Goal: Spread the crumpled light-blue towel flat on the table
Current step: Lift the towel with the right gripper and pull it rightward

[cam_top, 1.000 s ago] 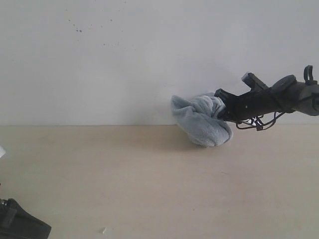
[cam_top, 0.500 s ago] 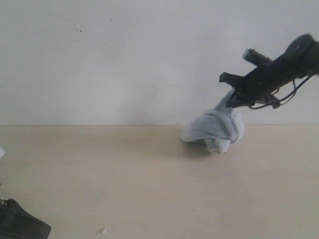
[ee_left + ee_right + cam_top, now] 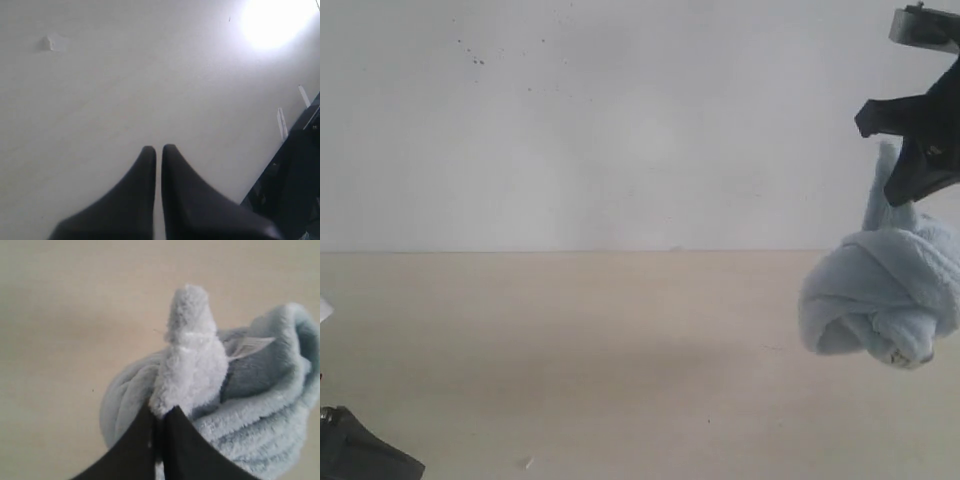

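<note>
Right gripper [image 3: 160, 412]: jaws closed on a narrow pinched corner of the towel [image 3: 200, 365]. The fluffy tip and a stitched hem stick out just past the fingertips.

Towel [image 3: 880, 300]: it hangs under the gripper. A thin strip runs up into the jaws and a rolled, knotted bundle sits below. The long axis is roughly vertical, gripped end up. The bundle hangs clear of the table [image 3: 570, 350].

Tag [image 3: 247, 346]: small, white, jutting from a fold beside the pinched strip. Its print is too blurred to read.

Left gripper [image 3: 157, 150]: well apart from the towel, low over bare table. Its jaws are together with a hairline gap and nothing is held. A small pale scrap [image 3: 50, 42] lies on the table beyond its tips.
</note>
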